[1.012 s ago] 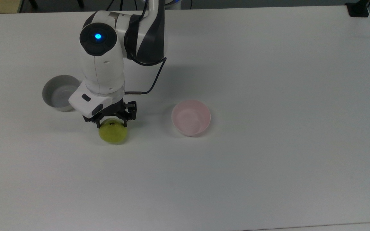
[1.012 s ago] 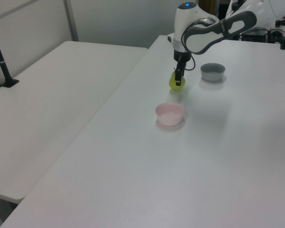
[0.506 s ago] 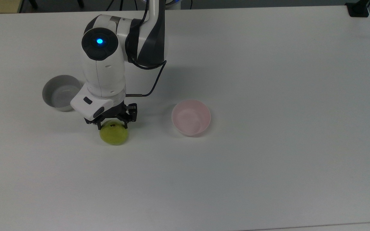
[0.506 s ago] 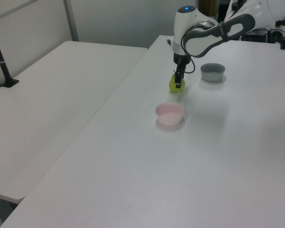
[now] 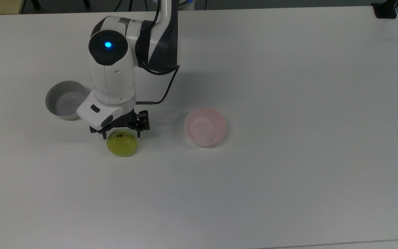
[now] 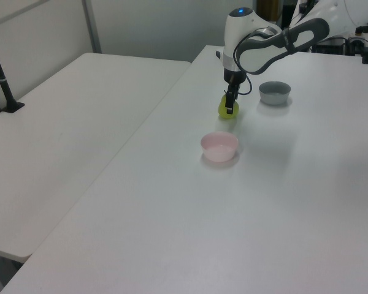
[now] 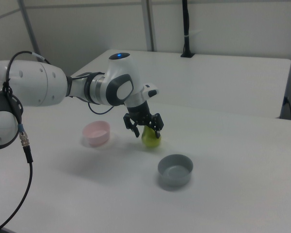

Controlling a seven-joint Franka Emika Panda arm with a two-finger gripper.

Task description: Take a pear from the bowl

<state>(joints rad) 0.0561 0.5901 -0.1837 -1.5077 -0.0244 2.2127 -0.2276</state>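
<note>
Pear on table, outside bowl

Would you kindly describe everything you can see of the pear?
The pear is small, rounded and yellow-green, smooth-skinned, with a tiny dark stem spot on top. It sits upright on the white table, outside both bowls, between the grey bowl and the pink bowl in the top view. The gripper hovers spread over it; the fingers straddle its upper part, and contact cannot be told.

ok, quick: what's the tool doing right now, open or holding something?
Tool: open, fingers spread to either side just above the pear, which sits on the table; holding nothing.
</note>
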